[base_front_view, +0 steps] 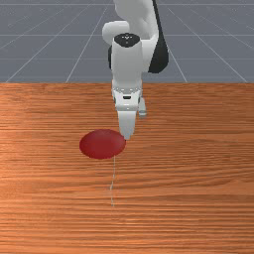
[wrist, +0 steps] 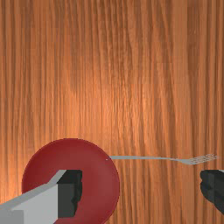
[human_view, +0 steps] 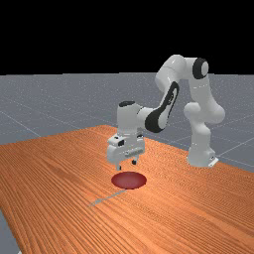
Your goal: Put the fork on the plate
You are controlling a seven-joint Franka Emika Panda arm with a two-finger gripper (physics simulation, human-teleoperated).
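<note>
The white gripper is pointed down, fingers spread, near the round red plate. On the orange-brown wooden table, the grey metal fork is laid outward from the plate's rim, tines farthest.

Round red plate on the orange-brown wood table, with slender grey fork. The fork's handle end meets the plate's rim; whether the two touch cannot be told. Its tines form the end farthest from the plate, and its length crosses the wood grain. The gripper has its fingers spread wide: one overlaps the plate, hiding part of it; the other stands well apart from the plate, near the tines.
</note>
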